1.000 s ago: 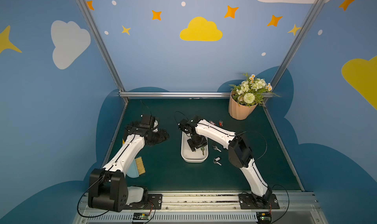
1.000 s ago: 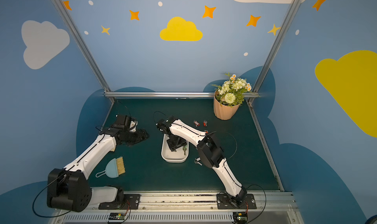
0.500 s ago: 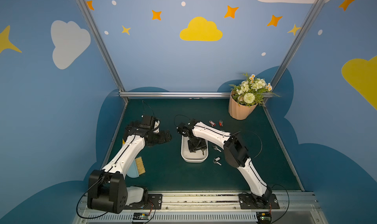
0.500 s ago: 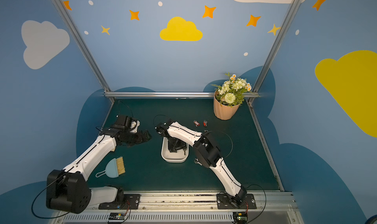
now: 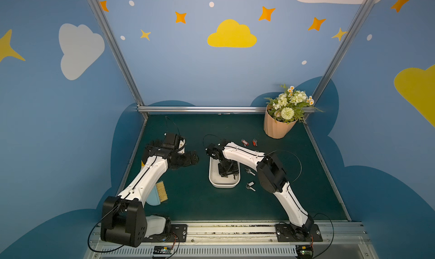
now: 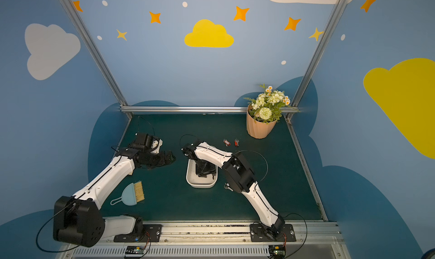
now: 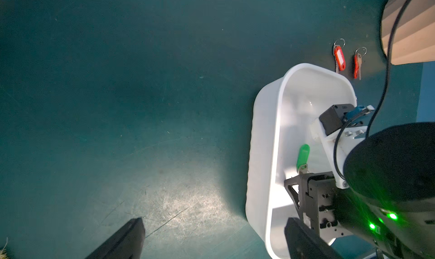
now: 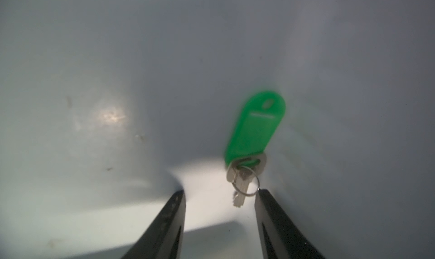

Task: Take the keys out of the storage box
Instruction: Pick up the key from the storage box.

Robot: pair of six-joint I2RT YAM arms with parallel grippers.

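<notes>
The green key (image 8: pixel 255 130) in the box (image 7: pixel 261 140) looks light and slippery; pinch its flat tag. The right gripper (image 8: pixel 219 194) is half open around the key's tip, empty. The left gripper (image 7: pixel 215 222) is wide open.

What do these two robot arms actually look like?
The left arm and right arm have smooth white shells, chunky black joints and thin black cables looping off. Their jaws are slim black prongs; green lights glow on the right wrist.

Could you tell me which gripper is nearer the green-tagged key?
Right. The right gripper is inside the storage box, straddling the green-tagged key; the left gripper hovers over the mat beside it.
</notes>
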